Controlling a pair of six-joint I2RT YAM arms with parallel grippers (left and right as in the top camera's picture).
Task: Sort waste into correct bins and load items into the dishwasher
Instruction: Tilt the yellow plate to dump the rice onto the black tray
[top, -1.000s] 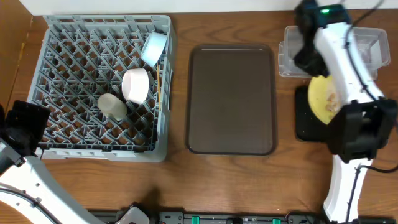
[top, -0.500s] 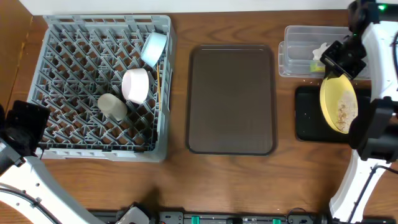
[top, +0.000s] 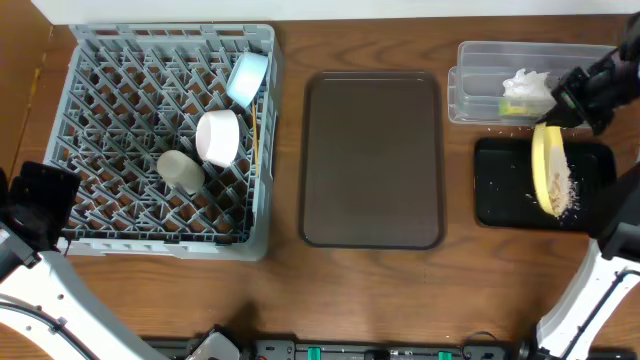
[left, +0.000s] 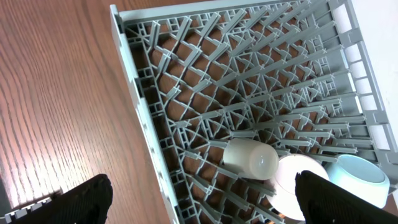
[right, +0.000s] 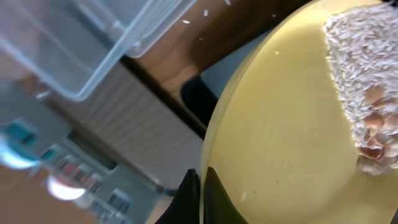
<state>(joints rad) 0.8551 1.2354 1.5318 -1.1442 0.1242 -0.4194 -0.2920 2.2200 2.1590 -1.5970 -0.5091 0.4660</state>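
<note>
My right gripper (top: 565, 105) is shut on the rim of the yellow-green plate (top: 549, 169) and holds it tipped steeply over the black tray (top: 497, 185). Beige rice crumbs (right: 364, 68) cling to the plate's face in the right wrist view, where the plate (right: 286, 137) fills the right half of the frame. The clear tub (top: 480, 80) behind holds the white napkin (top: 527, 88). The grey dish rack (top: 110, 90) holds the light blue bowl (top: 247, 78), white bowl (top: 218, 137), pale cup (top: 181, 171) and chopsticks (top: 255, 130). My left gripper (left: 199, 205) is open over the rack's edge (left: 134, 81).
The brown serving tray (top: 372, 160) lies between the rack and the bins. A few crumbs lie on the wood by the clear tub (right: 93, 43). The left arm's gripper (top: 40, 210) is at the rack's front left corner.
The right arm has swung right, away from the tub, and the plate has tipped from nearly flat to nearly on edge over the black tray. The left arm has not moved.
</note>
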